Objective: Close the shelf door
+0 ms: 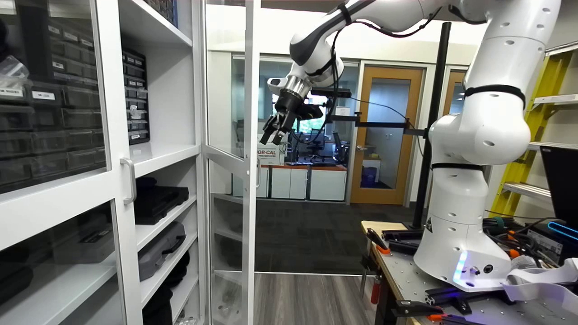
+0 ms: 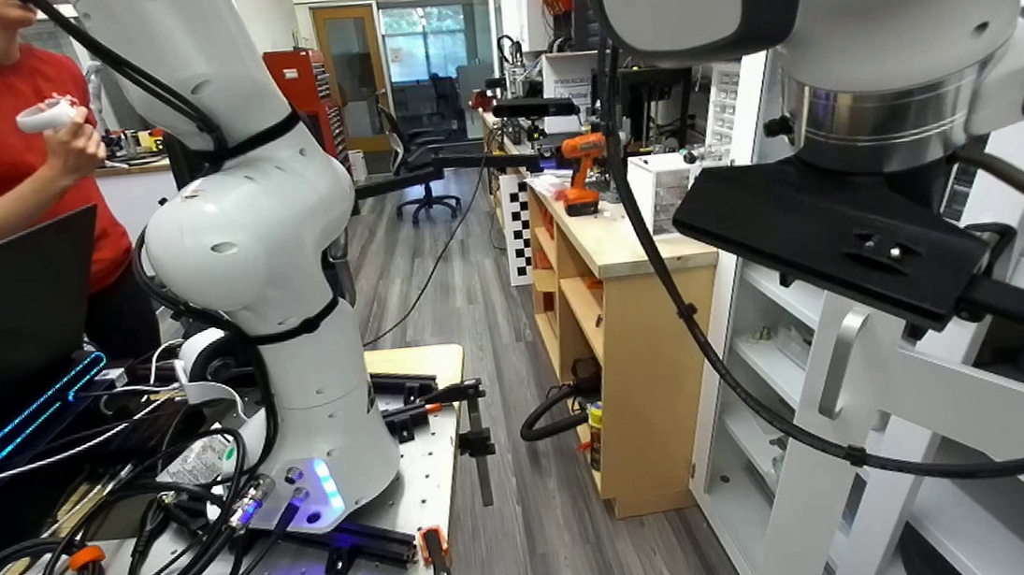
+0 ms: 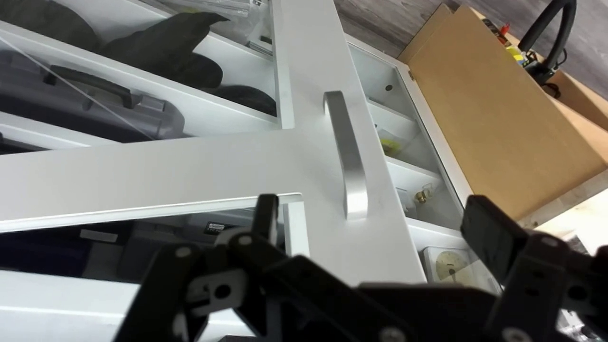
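Fingers [image 3: 491, 237] of mine stand wide around nothing in the wrist view, before the shelf door [image 3: 304, 161] and its handle [image 3: 348, 152], presumably for pushing rather than grasping. In an exterior view the door stands open, beyond the edge of the desk [image 1: 404, 275] that faces it; my gripper [image 1: 272, 137] points downward near the door, contact uncertain. In an exterior view my arm [image 2: 250, 247] rises inside that edge, my wrist [image 2: 881, 120] held out past it, likely for reach.

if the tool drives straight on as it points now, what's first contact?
The tool would likely meet the shelf door first, around its handle, judging by the wrist view. Depth is unclear, so I can't say whether handle or white frame comes first.
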